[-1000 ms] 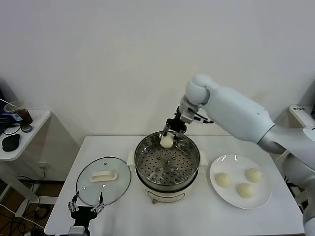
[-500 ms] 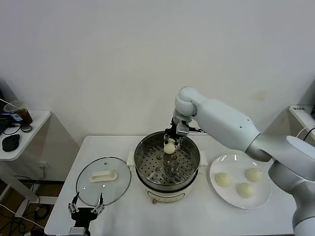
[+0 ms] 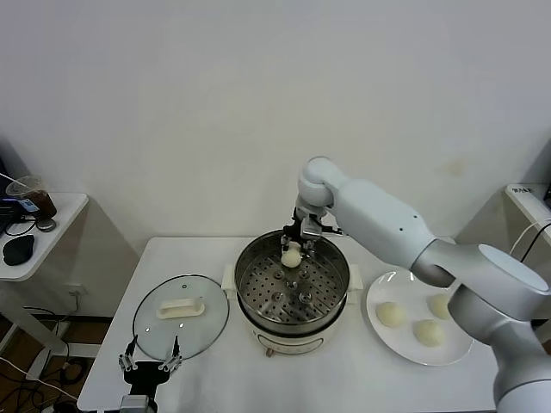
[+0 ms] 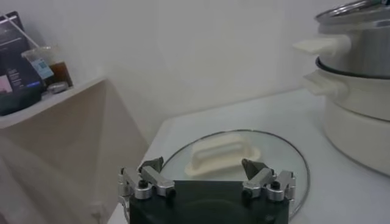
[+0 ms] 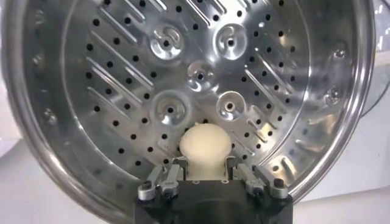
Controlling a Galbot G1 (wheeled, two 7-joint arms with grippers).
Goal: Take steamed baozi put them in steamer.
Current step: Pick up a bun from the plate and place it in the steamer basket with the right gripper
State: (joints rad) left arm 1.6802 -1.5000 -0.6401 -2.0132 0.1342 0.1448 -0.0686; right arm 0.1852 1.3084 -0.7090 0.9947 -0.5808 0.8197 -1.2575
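Right gripper over far side of steamer, pinching baozi above perforated floor. Lower before letting go; spread fingers gently, lift straight. Left gripper spread, parked near glass lid.

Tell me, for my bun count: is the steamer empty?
Empty so far: the steamer floor is bare; one bun sits between the right gripper fingers above it.
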